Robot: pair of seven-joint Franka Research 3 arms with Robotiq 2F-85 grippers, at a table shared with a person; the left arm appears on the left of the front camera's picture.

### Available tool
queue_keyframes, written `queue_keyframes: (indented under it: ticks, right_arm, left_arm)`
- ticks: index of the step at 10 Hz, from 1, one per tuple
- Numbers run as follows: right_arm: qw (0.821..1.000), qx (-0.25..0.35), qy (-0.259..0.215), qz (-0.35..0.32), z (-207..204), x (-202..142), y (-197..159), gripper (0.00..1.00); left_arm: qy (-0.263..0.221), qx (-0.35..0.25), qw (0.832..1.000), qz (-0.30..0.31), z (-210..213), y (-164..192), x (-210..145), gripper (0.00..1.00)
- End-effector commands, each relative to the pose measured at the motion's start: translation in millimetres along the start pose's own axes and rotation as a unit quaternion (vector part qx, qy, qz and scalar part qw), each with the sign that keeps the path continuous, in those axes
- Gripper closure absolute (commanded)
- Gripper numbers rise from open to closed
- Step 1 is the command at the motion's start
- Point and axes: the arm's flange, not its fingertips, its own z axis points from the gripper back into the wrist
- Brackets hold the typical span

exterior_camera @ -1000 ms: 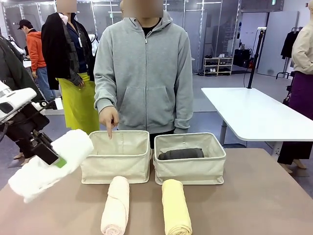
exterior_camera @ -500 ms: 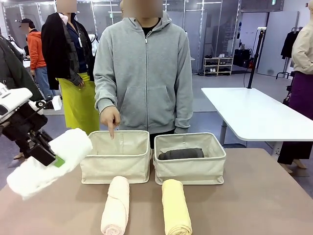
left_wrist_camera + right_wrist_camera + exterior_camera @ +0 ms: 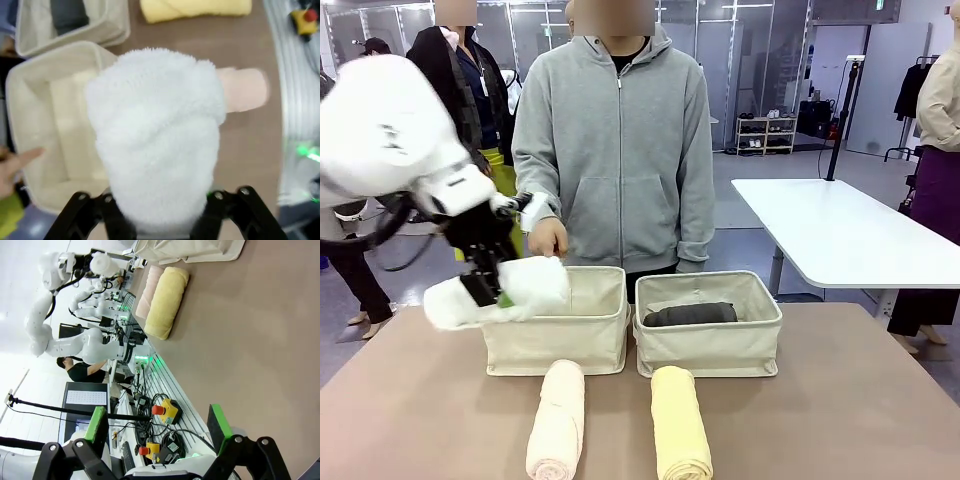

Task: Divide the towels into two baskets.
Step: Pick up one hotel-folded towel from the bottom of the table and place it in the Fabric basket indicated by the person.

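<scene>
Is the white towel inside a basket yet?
Not yet. The left gripper holds the white towel in the air, over the edge of the left basket.

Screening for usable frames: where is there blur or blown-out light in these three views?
Front view: mostly sharp, but the left arm close to the lens is bright and slightly soft. Left wrist view: soft throughout, the white towel in the left claw and the cream towel smeared. Right wrist view: rolled sideways, far room washed out to white, the yellow towel crisp.
</scene>
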Motion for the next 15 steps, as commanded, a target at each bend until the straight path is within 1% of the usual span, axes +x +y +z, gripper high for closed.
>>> queue_keyframes:
  ticks: [1,3,6,8,9,10,11,13,14,15]
  right_arm:
    - [1.0,-0.001,-0.004,0.008,-0.4,-0.6,2.1,0.0]
    - [1.0,-0.001,-0.004,0.008,-0.4,-0.6,2.1,0.0]
    - [1.0,-0.001,-0.004,0.008,-0.4,-0.6,2.1,0.0]
    - [1.0,-0.001,-0.004,0.008,-0.4,-0.6,2.1,0.0]
    - [1.0,-0.001,-0.004,0.008,-0.4,-0.6,2.1,0.0]
    - [1.0,-0.001,-0.004,0.008,-0.4,-0.6,2.1,0.0]
    - [1.0,-0.001,-0.004,0.008,-0.4,-0.6,2.1,0.0]
    - [1.0,-0.001,-0.004,0.008,-0.4,-0.6,2.1,0.0]
    - [1.0,-0.001,-0.004,0.008,-0.4,-0.6,2.1,0.0]
    - [1.0,-0.001,-0.004,0.008,-0.4,-0.6,2.1,0.0]
  left_arm:
    - [0.021,0.03,0.998,-0.044,-7.2,50.9,5.9,0.63]
    - [0.044,0.047,0.996,-0.058,-35.3,100.7,12.3,0.63]
    - [0.063,0.048,0.996,-0.033,-72.2,139.1,7.7,0.63]
    - [0.078,0.065,0.994,-0.029,-88.5,158.6,2.4,0.63]
    - [0.071,0.067,0.995,-0.027,-92.3,163.7,1.4,0.34]
    - [0.077,0.073,0.994,-0.027,-94.5,165.6,1.3,0.27]
    - [0.078,0.076,0.994,-0.027,-96.1,166.2,1.7,0.0]
    - [0.07,0.068,0.995,-0.029,-95.7,160.8,4.5,0.0]
    - [0.079,0.073,0.994,-0.029,-94.5,156.4,4.7,0.04]
    - [0.08,0.079,0.993,-0.018,-90.5,150.8,2.4,0.0]
